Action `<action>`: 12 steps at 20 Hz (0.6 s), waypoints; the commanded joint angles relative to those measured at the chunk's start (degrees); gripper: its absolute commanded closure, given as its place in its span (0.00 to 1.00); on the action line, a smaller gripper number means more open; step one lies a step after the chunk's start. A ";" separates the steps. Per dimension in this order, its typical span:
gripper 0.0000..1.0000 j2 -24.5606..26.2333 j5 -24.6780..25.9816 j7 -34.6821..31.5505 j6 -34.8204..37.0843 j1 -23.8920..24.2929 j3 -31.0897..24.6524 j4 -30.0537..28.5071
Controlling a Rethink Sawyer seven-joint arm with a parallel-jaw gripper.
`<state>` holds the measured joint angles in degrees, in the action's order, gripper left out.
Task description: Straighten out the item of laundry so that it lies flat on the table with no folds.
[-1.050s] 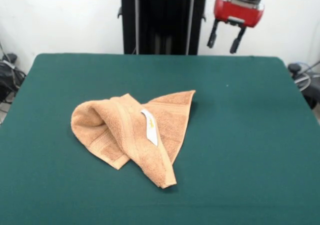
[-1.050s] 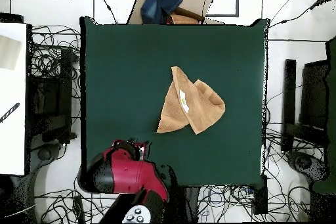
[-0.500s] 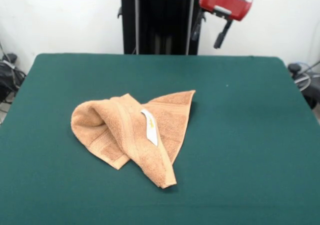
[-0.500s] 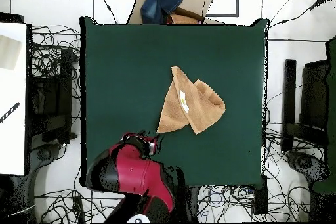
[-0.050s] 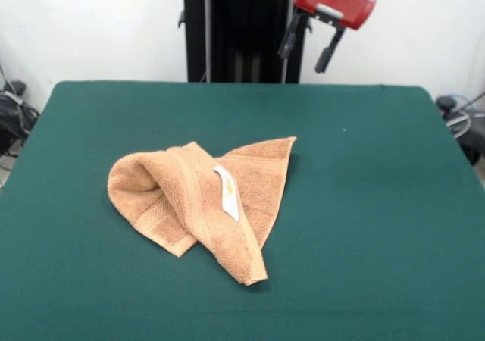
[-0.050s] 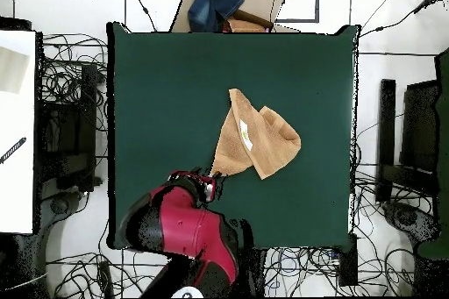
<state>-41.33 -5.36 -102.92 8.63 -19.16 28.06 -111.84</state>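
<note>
The towel (image 5: 198, 204) sits crumpled near the middle of the table (image 5: 364, 204), folded over itself, white label (image 5: 226, 192) up. Above its far corner, the gripper (image 5: 307, 47) hangs high, fingers spread, holding nothing. This looks like the approach; next it needs to drop and pinch a corner.

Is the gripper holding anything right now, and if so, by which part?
Nothing is held. The gripper hangs open above the far corner of the towel, which lies crumpled and untouched.

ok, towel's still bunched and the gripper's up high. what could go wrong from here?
1. The towel lies in overlapping folds, so a pinch may catch two layers and drag the bundle instead of opening it.
2. The open gripper hangs above the towel's far corner; a descent slightly off line would likely meet bare felt.
</note>
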 commanded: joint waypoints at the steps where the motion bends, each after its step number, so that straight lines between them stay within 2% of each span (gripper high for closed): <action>1: 0.00 3.82 -3.45 -13.60 6.00 -2.47 0.51 0.89; 12: 0.00 5.68 -4.43 -13.22 5.65 -3.54 1.25 1.89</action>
<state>-38.59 -6.40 -102.92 8.63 -22.42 29.69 -111.76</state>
